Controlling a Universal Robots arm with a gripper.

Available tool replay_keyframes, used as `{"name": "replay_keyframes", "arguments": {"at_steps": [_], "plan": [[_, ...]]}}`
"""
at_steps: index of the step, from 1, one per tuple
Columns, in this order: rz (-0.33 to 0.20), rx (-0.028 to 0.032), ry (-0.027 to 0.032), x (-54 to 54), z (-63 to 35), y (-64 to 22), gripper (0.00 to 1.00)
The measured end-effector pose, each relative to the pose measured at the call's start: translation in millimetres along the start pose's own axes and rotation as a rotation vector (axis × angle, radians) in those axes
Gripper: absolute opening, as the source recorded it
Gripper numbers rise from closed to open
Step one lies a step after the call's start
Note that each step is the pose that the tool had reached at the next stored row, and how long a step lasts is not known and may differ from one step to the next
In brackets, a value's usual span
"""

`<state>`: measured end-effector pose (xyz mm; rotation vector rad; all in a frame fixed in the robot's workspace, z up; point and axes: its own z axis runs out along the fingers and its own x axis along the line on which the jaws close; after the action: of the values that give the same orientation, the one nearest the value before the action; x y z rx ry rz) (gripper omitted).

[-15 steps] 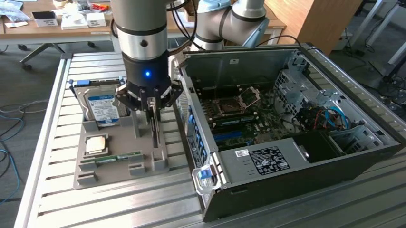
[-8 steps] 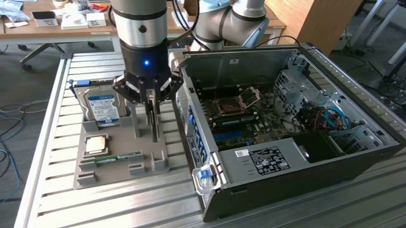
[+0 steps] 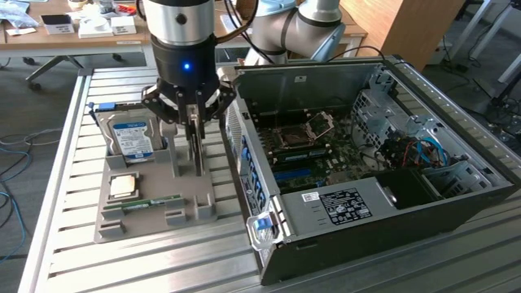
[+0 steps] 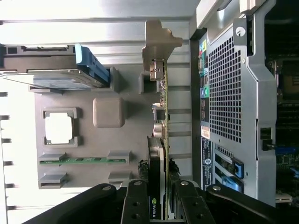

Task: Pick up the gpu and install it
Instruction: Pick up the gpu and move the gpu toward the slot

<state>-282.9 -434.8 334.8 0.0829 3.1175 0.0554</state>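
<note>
The gpu [image 3: 196, 146], a thin dark card, hangs on edge above the grey holder [image 3: 146, 217] beside the open computer case [image 3: 382, 229]. My gripper [image 3: 194, 119] comes straight down on its top edge, with one finger on each face, shut on the card. In the wrist view the gpu [image 4: 161, 107] runs edge-on away from the gripper [image 4: 161, 205], its metal bracket at the far end and its fan housing pressed between the fingers [image 4: 136, 200]. The card's lower edge is clear of the holder [image 4: 93, 140].
The holder carries a silver hard drive with a blue-white label [image 3: 133, 139], a processor chip [image 3: 124, 184] and a green memory stick [image 3: 153, 202]. The case's perforated rear wall [image 4: 229, 93] stands close beside the card. Inside the case lies the motherboard [image 3: 313, 143]. A slatted metal table [image 3: 65, 244] lies underneath.
</note>
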Motion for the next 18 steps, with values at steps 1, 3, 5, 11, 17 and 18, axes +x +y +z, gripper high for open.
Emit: {"name": "replay_keyframes", "arguments": {"at_steps": [1, 3, 5, 11, 17, 18], "plan": [[0.0, 0.0, 0.0, 0.0, -2.0, 0.1, 0.27], [0.0, 0.0, 0.0, -0.2, -6.2, 0.2, 0.27], [0.0, 0.0, 0.0, -0.2, -9.8, 0.4, 0.27], [0.0, 0.0, 0.0, -0.4, -18.2, 0.7, 0.27], [0.0, -0.0001, -0.0001, -0.4, -18.9, 0.7, 0.27], [0.0, -0.0001, 0.0, -0.4, -18.9, 0.7, 0.27]]}}
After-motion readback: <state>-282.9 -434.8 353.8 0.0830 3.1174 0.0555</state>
